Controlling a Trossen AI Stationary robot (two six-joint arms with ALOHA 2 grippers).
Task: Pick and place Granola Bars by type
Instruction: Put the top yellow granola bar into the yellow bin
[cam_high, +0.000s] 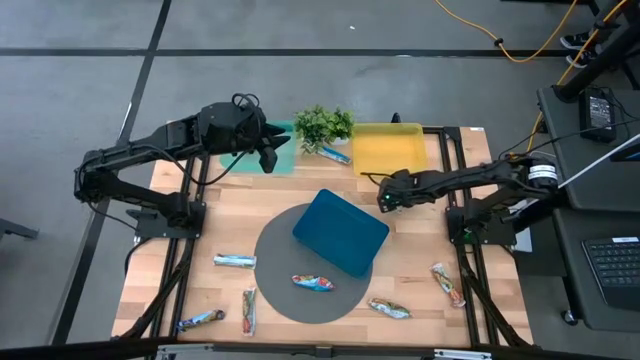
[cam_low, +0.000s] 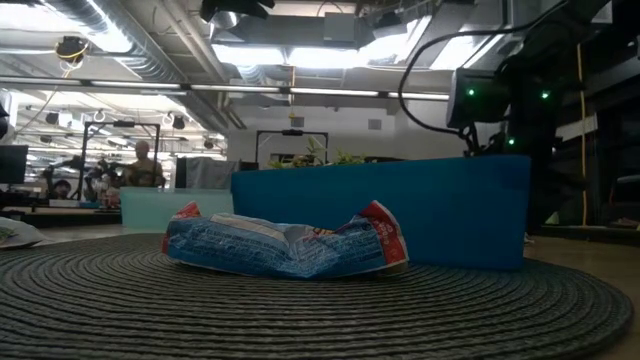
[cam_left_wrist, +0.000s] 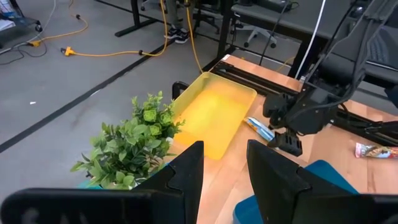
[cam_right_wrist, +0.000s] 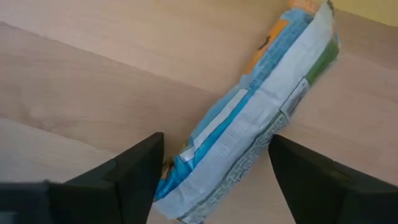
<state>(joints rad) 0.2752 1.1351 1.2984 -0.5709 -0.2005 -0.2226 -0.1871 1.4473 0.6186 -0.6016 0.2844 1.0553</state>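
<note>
Several foil granola bars lie flat on the table. One, silver with blue, orange and green print (cam_right_wrist: 249, 118), is on bare wood by the yellow tray (cam_high: 388, 147); it also shows as a small bar (cam_left_wrist: 257, 129) in the left wrist view. My right gripper (cam_right_wrist: 216, 142) (cam_high: 384, 200) is open with one finger on each side of this bar, across it. Another bar, blue and red (cam_low: 285, 245) (cam_high: 313, 283), rests on the grey round mat (cam_high: 275, 300). My left gripper (cam_left_wrist: 225, 146) (cam_high: 270, 155) is open and holds nothing, above the green tray (cam_high: 240, 160) beside the plant (cam_high: 322, 125).
A blue tray (cam_high: 340, 232) sits tilted on the mat. More bars lie at the near left (cam_high: 235, 261) (cam_high: 248, 310) (cam_high: 200, 320), near right (cam_high: 388, 308) (cam_high: 448, 283), and between plant and yellow tray (cam_high: 335, 154). People stand in the room beyond.
</note>
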